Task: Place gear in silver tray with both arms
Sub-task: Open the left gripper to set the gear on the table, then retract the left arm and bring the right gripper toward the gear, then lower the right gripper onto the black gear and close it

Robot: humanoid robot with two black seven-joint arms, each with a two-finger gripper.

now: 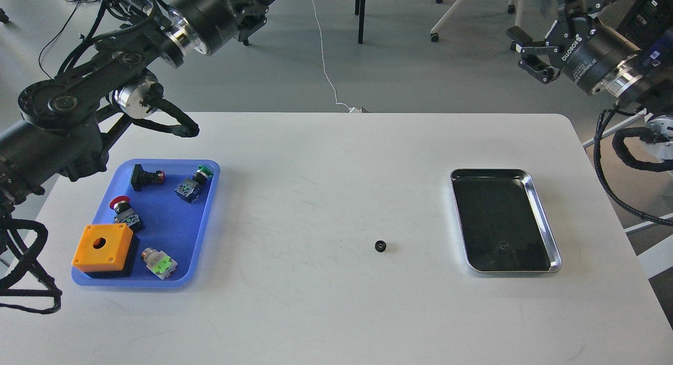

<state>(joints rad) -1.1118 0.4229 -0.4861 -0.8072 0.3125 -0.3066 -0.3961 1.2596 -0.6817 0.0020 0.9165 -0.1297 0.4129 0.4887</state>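
Small black gear (380, 246) lies flat on the white table (326, 186), near-centre, well apart from both grippers. Silver tray (541, 220) sits to its right, near the right table edge; a faint small dark shape shows on the tray's mirror bottom toward its near end, can't tell if object or reflection.

Left gripper (251, 24) is raised above the far-left table edge, over the floor; seen dark and partly end-on, so jaw state cannot be told. Right gripper (528, 52) is raised far right, off the table; its fingers stand spread apart, holding nothing.

Handling judgement: the gear looks rigid, likely metal or hard plastic, very light, not fragile. Toothed rim should give some bite, but it's tiny and low on the table, so fingertips must come almost down to the surface; likely to skid or flip if pinched off-centre. Best hold probably across opposite sides of the rim, from above, jaws narrowly pre-set. Centre bore too small to use.

Gear is closer to the tray than to the blue plastic tray (207, 233) on the left, which holds push-button switches (122, 210) and an orange box (102, 246); none of these are in the way. The tray's raised rim means the gear must be lifted over it, not slid.
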